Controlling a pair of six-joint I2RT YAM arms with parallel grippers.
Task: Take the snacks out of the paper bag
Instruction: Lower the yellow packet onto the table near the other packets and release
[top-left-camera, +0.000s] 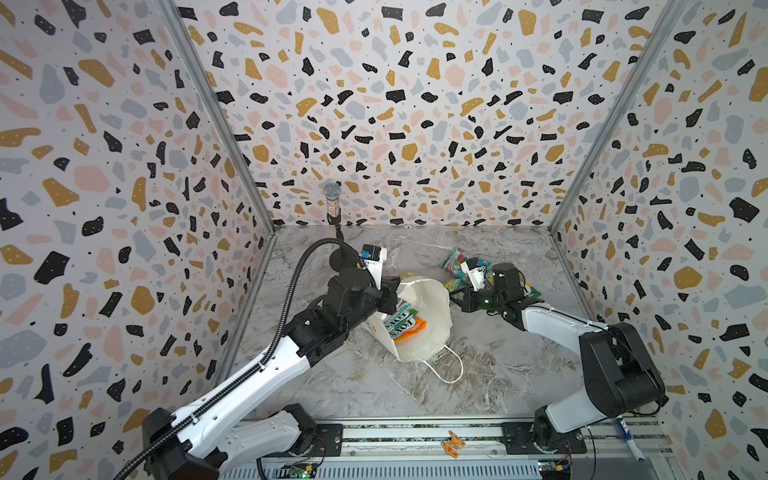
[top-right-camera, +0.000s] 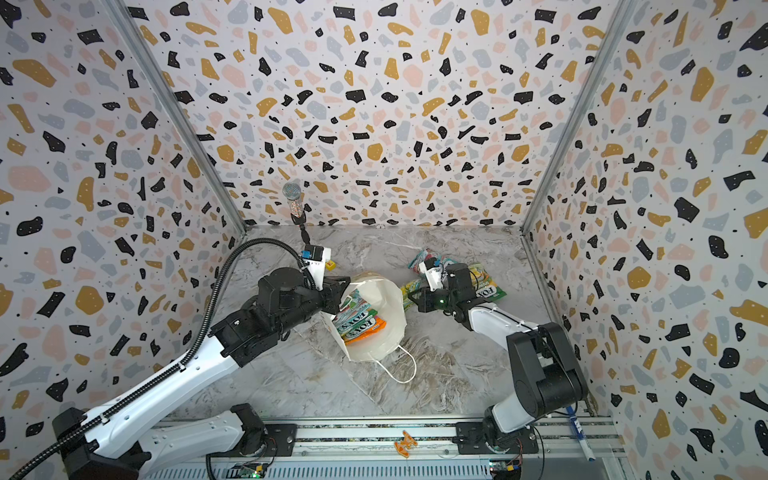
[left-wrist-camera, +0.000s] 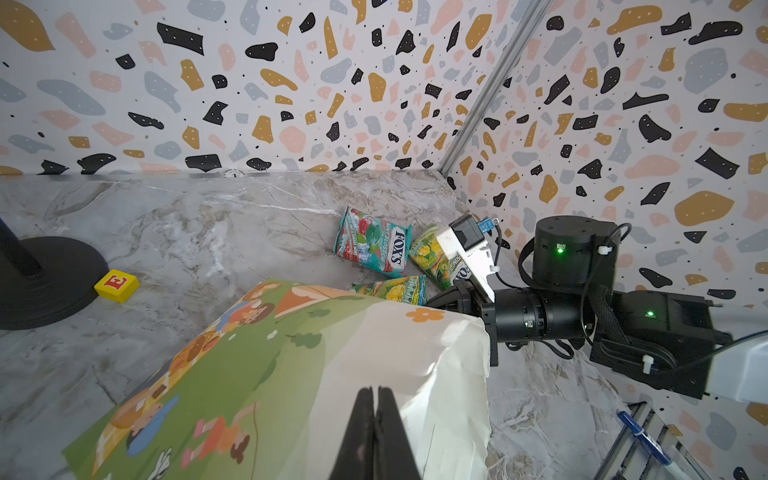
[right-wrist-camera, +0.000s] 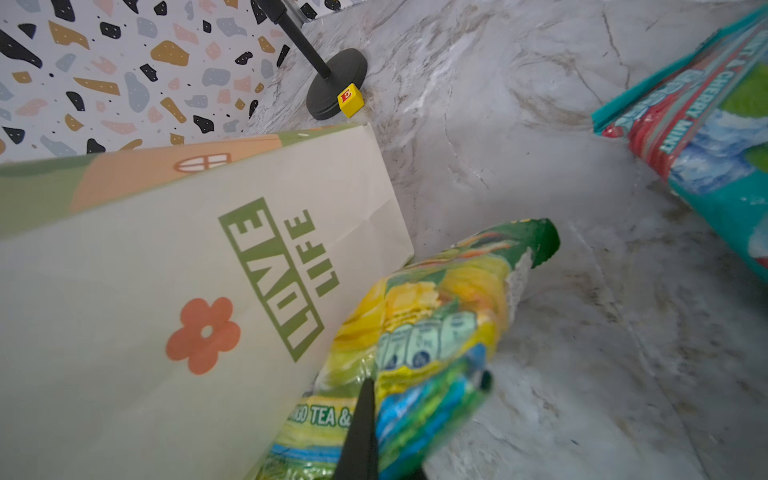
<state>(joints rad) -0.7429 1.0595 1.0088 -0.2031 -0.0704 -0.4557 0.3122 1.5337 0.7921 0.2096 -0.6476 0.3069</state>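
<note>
The white paper bag (top-left-camera: 428, 328) (top-right-camera: 388, 328) lies on its side mid-table, its mouth facing the front rail. Inside it lie several snacks (top-left-camera: 401, 322) (top-right-camera: 359, 322), teal, green and orange packets. My left gripper (top-left-camera: 392, 291) (left-wrist-camera: 376, 390) is shut on the bag's upper rim (left-wrist-camera: 415, 365). At the bag's far right side, my right gripper (top-left-camera: 456, 297) (right-wrist-camera: 376, 390) is shut on a green-yellow packet (right-wrist-camera: 432, 324) (left-wrist-camera: 395, 289). A teal packet (top-left-camera: 455, 259) (left-wrist-camera: 374, 243) and another green-yellow packet (top-right-camera: 484, 286) (left-wrist-camera: 432, 253) lie on the table behind.
A small yellow cube (top-right-camera: 331, 265) (left-wrist-camera: 116, 284) sits by the black base (left-wrist-camera: 41, 282) of a microphone stand (top-left-camera: 332, 208) at the back left. The bag's cord handle (top-left-camera: 451, 365) trails toward the front. An orange part (top-left-camera: 453, 444) and a pen (top-left-camera: 629, 440) lie on the front rail.
</note>
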